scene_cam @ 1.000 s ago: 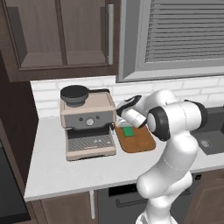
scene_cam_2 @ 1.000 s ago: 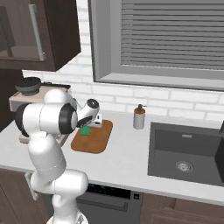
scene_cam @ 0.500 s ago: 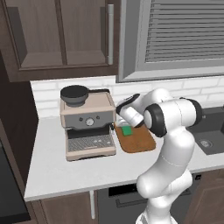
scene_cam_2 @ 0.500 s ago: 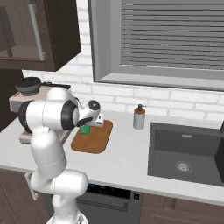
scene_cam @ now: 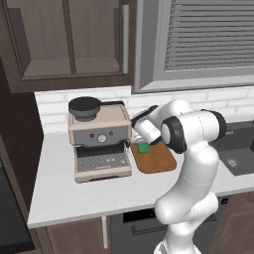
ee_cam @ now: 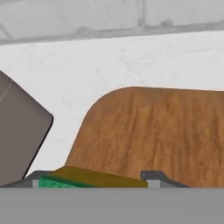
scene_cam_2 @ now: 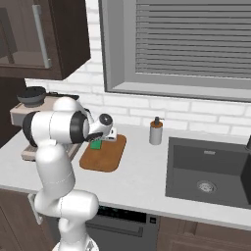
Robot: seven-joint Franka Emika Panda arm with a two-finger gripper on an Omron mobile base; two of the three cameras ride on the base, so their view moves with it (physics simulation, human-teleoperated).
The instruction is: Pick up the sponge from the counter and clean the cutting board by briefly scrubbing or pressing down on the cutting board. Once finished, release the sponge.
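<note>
The green-topped, yellow-bottomed sponge (scene_cam: 143,147) rests on the back left corner of the reddish-brown cutting board (scene_cam: 158,161), close to the coffee machine. My gripper (scene_cam: 141,141) reaches down from the right and is shut on the sponge. In the hand view the sponge (ee_cam: 89,178) sits between the two fingertips (ee_cam: 151,176), pressed against the cutting board (ee_cam: 162,131), with pale counter (ee_cam: 87,74) beyond. From the right side the sponge (scene_cam_2: 95,144) lies under the gripper (scene_cam_2: 101,139) at the far end of the board (scene_cam_2: 104,157).
A beige espresso machine (scene_cam: 99,141) stands right beside the board's left edge. A soap dispenser (scene_cam_2: 156,131) stands by the backsplash, and a dark sink (scene_cam_2: 211,169) lies to its right. Open counter (scene_cam: 74,193) runs along the front.
The hand and sponge have crept slightly toward the board's back left corner, and the elbow has swung a little left. The grip on the sponge is unchanged.
</note>
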